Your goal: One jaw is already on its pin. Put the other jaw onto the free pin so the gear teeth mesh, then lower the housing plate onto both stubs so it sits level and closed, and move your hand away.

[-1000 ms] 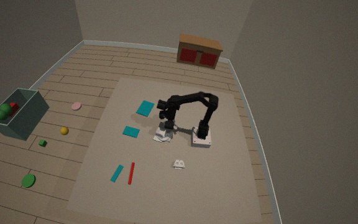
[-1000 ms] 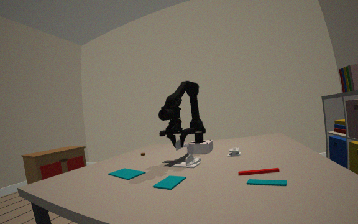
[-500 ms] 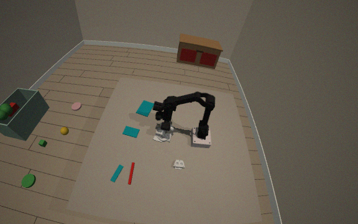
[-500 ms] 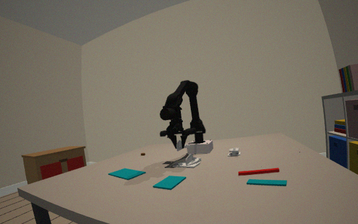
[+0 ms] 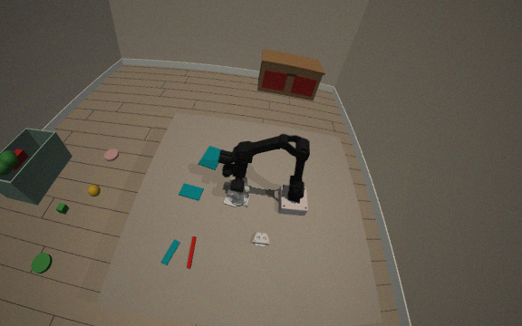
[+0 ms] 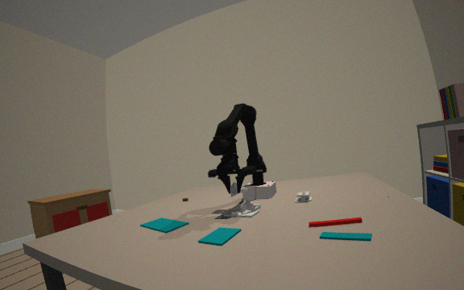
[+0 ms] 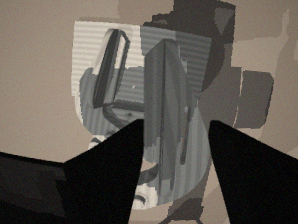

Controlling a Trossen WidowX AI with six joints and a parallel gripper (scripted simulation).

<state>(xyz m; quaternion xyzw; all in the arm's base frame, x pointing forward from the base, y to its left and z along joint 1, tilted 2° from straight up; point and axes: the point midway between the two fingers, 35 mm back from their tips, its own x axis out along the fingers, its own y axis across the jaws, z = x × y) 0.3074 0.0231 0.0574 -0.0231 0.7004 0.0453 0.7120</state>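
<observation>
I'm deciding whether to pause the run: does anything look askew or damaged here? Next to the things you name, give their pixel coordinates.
Nothing looks damaged. The loose jaw point(image 7: 162, 95) hangs in the tool point(image 6: 234, 189) above the base point(image 6: 248, 213), and the housing plate point(image 5: 261, 239) point(image 6: 303, 197) lies apart; both just look unfinished.

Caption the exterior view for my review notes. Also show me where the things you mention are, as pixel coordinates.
Gripper point(image 6: 234, 192) point(image 7: 177, 128) holding a loose grey jaw point(image 6: 234, 188) point(image 7: 161, 100) above the white base assembly point(image 6: 249, 212) point(image 7: 107, 40), housing plate point(image 5: 261, 237) point(image 6: 304, 197) aside.

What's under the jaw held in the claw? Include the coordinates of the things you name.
The white base point(image 5: 230, 203) point(image 6: 248, 214) point(image 7: 87, 45) lies below the held jaw point(image 6: 234, 189) point(image 7: 162, 95), its pale plate showing around it, partly shaded. The free pin can't be made out; the jaw and claw point(image 6: 234, 191) point(image 7: 177, 128) cover that middle stretch.
</observation>
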